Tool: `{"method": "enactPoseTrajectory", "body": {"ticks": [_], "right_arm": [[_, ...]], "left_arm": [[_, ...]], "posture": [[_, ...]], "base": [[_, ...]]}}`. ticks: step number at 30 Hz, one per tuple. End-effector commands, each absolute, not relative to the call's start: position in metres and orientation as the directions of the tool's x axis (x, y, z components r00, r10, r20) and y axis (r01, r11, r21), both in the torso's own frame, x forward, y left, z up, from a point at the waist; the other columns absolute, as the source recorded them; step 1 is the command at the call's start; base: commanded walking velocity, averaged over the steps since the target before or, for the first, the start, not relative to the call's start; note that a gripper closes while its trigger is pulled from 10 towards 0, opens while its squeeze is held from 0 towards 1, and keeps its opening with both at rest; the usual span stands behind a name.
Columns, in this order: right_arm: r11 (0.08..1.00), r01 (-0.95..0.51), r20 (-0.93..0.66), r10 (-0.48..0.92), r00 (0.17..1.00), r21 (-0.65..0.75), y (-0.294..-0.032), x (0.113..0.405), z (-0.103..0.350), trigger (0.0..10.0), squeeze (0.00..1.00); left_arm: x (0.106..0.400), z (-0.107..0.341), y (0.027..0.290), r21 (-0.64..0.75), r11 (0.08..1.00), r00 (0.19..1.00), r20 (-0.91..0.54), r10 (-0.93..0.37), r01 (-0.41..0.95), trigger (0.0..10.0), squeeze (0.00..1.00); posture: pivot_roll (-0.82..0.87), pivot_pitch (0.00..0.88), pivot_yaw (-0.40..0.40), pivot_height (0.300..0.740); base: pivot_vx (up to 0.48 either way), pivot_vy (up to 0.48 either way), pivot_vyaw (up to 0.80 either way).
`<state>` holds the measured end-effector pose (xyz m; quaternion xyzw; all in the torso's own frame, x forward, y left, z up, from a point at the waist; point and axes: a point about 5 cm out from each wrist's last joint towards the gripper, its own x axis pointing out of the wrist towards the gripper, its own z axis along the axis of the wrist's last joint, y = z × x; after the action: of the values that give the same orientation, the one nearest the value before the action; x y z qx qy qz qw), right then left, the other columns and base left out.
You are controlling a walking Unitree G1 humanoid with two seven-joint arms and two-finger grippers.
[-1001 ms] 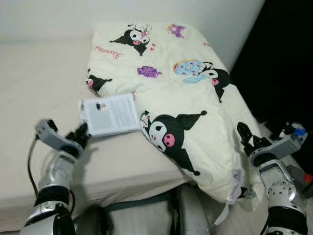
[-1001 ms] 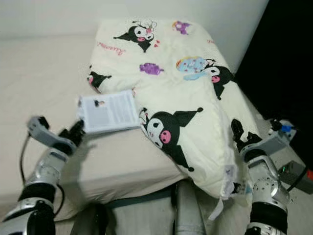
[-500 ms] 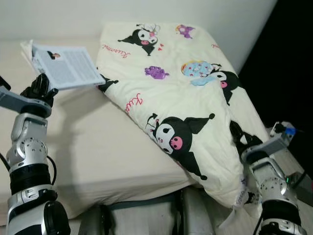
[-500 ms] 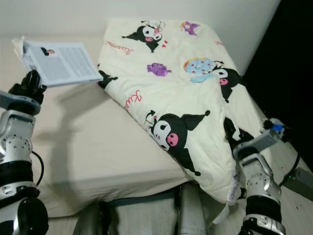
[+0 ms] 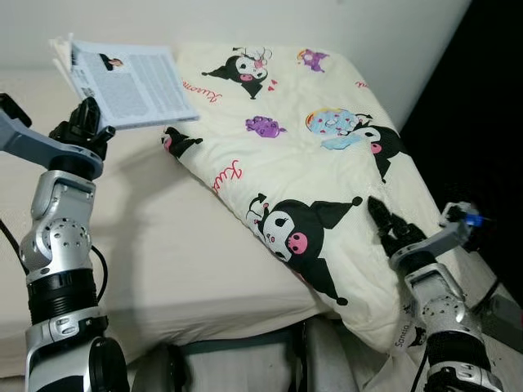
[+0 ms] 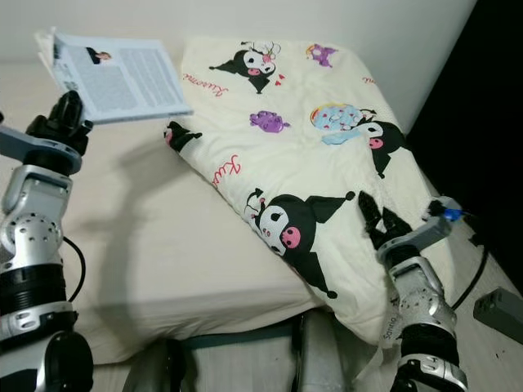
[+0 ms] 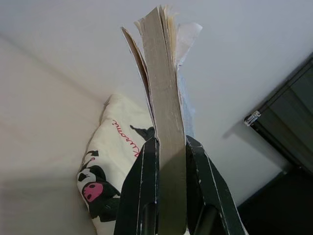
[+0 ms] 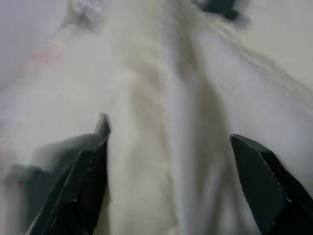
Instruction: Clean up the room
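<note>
A thin white booklet with printed text is held up above the bed's left side. My left gripper is shut on its lower edge; in the left wrist view both black fingers clamp the booklet's page edges. A cream quilt printed with black cartoon figures lies across the right half of the bed. My right gripper stands open right over the quilt's lower right part; in the right wrist view its fingers spread wide over the blurred quilt cloth.
The beige mattress spreads out left of the quilt. A white wall runs behind the bed. A dark area lies to the right. A grey box and a cable lie on the floor at the lower right.
My left arm lifted the booklet off the mattress and raised it up and to the left. My right gripper moved in over the quilt's lower right part. The camera shifted slightly.
</note>
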<state>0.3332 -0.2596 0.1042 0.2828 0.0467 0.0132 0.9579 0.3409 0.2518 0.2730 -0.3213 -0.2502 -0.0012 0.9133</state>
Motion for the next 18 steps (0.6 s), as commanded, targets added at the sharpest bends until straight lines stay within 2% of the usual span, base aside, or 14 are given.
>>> {"method": "enactPoseTrajectory", "body": {"ticks": [1,3,4,5,7,8,18], "right_arm": [[0.867,0.120,-0.216,-0.015,0.976,0.483,-0.268,0.327,0.087,10.0,0.80],[0.867,0.120,-0.216,-0.015,0.976,0.483,-0.268,0.327,0.087,10.0,0.80],[0.871,0.162,-0.251,-0.046,0.967,0.463,-0.273,0.326,0.084,10.0,0.44],[0.868,0.175,-0.256,-0.058,0.965,0.465,-0.276,0.325,0.084,10.0,0.17],[0.868,0.175,-0.256,-0.058,0.965,0.465,-0.276,0.325,0.084,10.0,0.17],[0.866,0.177,-0.253,-0.060,0.966,0.468,-0.278,0.325,0.085,10.0,0.00],[0.844,0.217,-0.282,-0.082,0.956,0.490,-0.288,0.320,0.080,10.0,0.00]], "left_arm": [[0.337,0.279,0.251,-0.590,0.786,0.861,0.483,0.159,0.186,0.0,0.00],[0.337,0.279,0.251,-0.590,0.786,0.861,0.483,0.159,0.186,0.0,0.00],[0.336,0.279,0.250,-0.593,0.783,0.863,0.481,0.156,0.189,0.0,0.00],[0.336,0.280,0.250,-0.594,0.782,0.864,0.480,0.154,0.190,0.0,0.00],[0.336,0.280,0.250,-0.594,0.782,0.864,0.480,0.154,0.190,0.0,0.00],[0.336,0.280,0.249,-0.593,0.783,0.864,0.479,0.152,0.191,0.0,0.00],[0.337,0.280,0.242,-0.601,0.774,0.875,0.465,0.136,0.199,0.0,0.00]], "posture": [[-0.05,0.112,-0.026,0.530],[-0.05,0.112,-0.026,0.530],[-0.05,0.111,-0.024,0.530],[-0.05,0.110,-0.022,0.530],[-0.05,0.110,-0.022,0.530],[-0.05,0.109,-0.019,0.530],[-0.05,0.106,-0.014,0.530]], "base": [[0.000,0.000,0.00],[0.000,0.000,0.00],[0.000,0.000,0.00],[0.000,0.000,0.00],[0.000,0.000,0.00],[0.000,0.000,0.00],[0.000,0.000,0.00]]}}
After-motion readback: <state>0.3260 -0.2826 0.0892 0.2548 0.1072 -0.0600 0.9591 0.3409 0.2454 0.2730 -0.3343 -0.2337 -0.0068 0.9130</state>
